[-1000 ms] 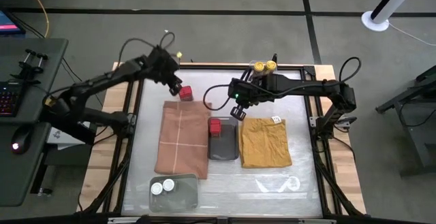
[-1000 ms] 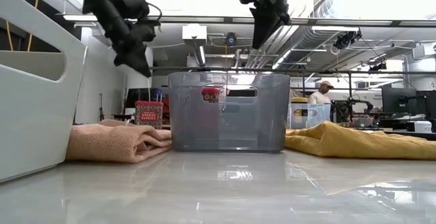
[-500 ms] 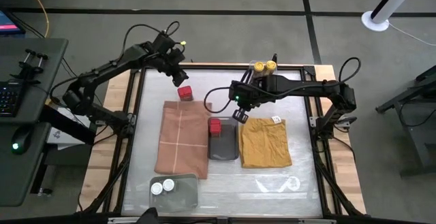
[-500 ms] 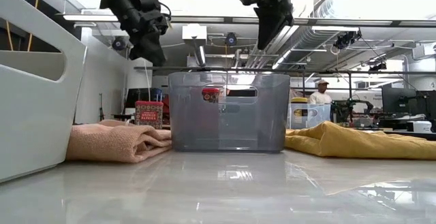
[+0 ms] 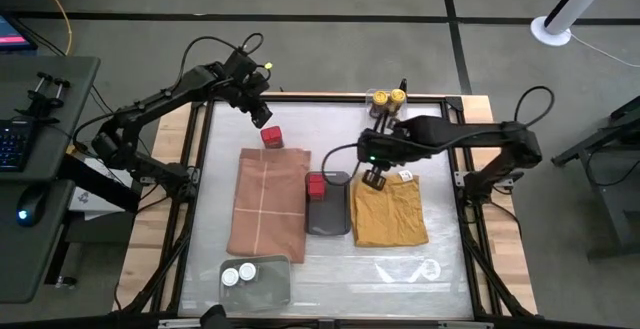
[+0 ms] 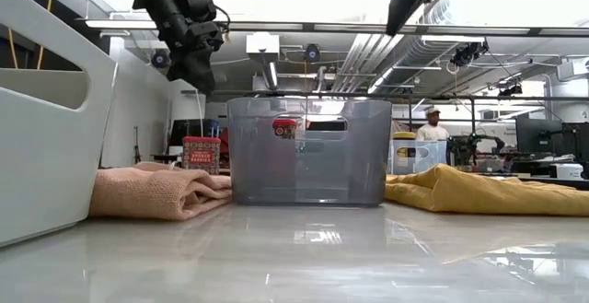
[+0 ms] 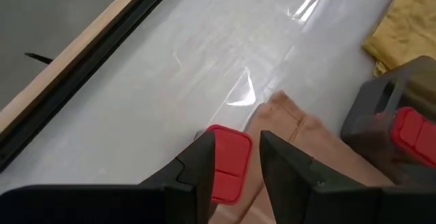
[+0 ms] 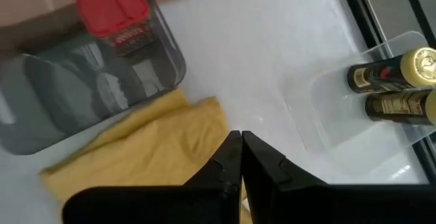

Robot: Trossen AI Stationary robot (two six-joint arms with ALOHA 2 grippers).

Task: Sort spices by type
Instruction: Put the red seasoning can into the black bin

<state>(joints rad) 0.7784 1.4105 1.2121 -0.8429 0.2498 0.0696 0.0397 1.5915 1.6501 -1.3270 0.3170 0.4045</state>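
Note:
A red tin [image 5: 271,136] stands on the table by the far edge of the folded pink cloth [image 5: 268,204]. My left gripper [image 5: 262,119] hovers above it, open and empty. In the left wrist view, the tin [image 7: 228,163] shows between the fingers, below them. A second red tin [image 5: 316,185] stands in the dark grey tray [image 5: 328,219]. My right gripper [image 5: 373,177] is shut and empty above the far left corner of the yellow cloth [image 5: 388,209]. Two yellow-capped jars [image 5: 388,99] stand in a clear tray at the far edge. Two white-capped jars [image 5: 238,274] stand in a clear tray near the front.
The pink cloth, the grey tray and the yellow cloth lie side by side across the middle of the table. The black frame rails [image 5: 205,169] run along the table's edges. A person shows far off in the room behind [image 6: 433,123].
My left gripper has risen a little above the red tin and moved slightly toward the far edge, then kept still. My right gripper has gone from above the grey tray's far end toward the table's right and slightly nearer, and is now over the yellow cloth's corner. It has also risen.

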